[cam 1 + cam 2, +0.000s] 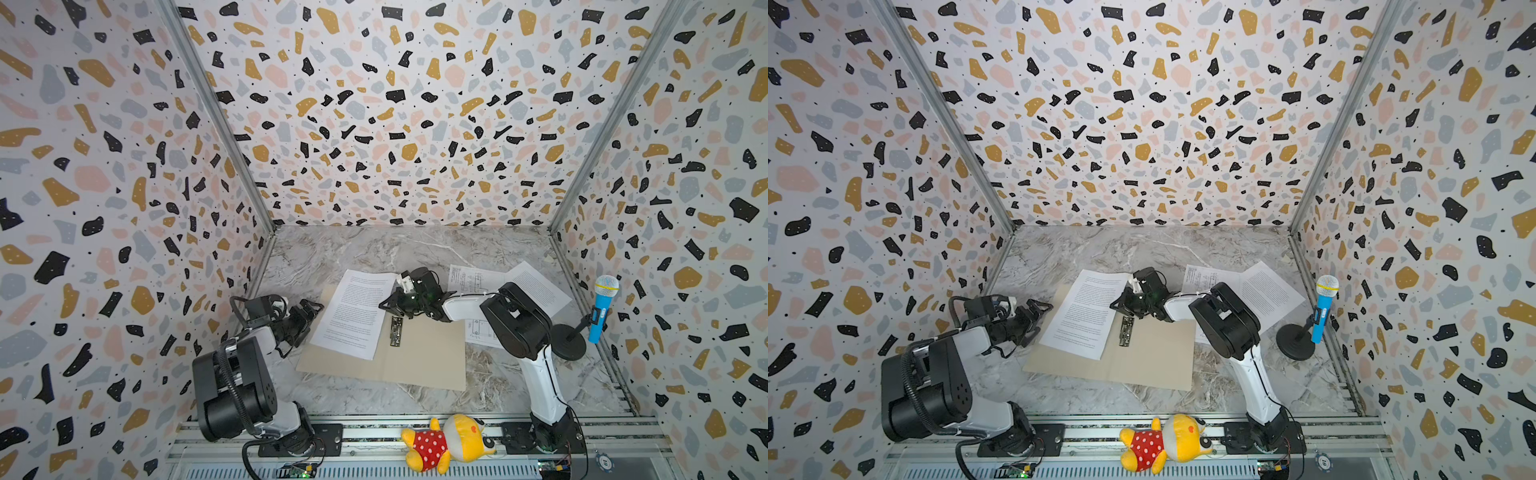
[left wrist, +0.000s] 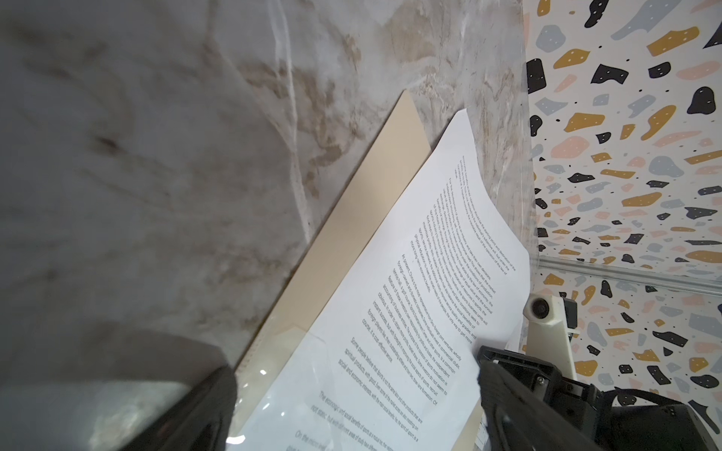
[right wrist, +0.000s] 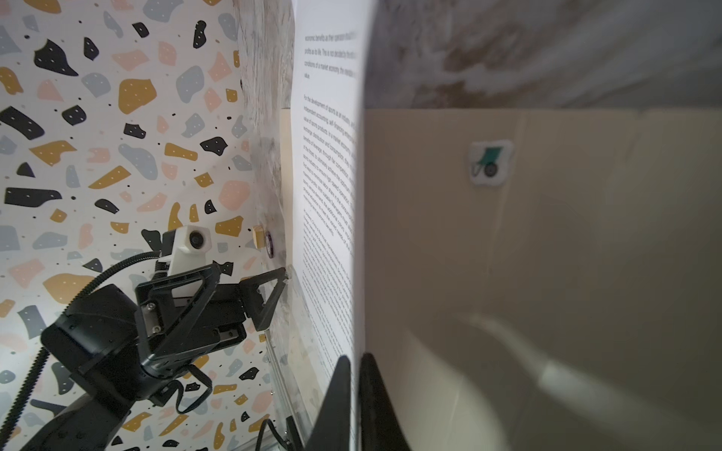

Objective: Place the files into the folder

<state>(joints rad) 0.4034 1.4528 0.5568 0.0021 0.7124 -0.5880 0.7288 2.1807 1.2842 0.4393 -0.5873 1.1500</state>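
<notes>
Being pinched at its edge by the closed right hand [image 3: 354, 357], text sheet [image 1: 353, 316] is laid lengthwise along folder [image 1: 415, 361] clip [image 1: 396, 331]; left hand [image 1: 312, 308] is held wide open.

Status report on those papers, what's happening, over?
Right gripper shut on printed white paper sheet, partly on open tan cardboard folder. Left gripper open beside folder. White drawing sheet and second text sheet off folder, behind right arm.

The back of the counter [image 1: 353, 249], past the folder [image 1: 424, 361], is wide open to pass over, but a blue toy microphone [image 1: 603, 309] on a black stand [image 1: 567, 343] sits close beside the right arm [image 1: 519, 328].
</notes>
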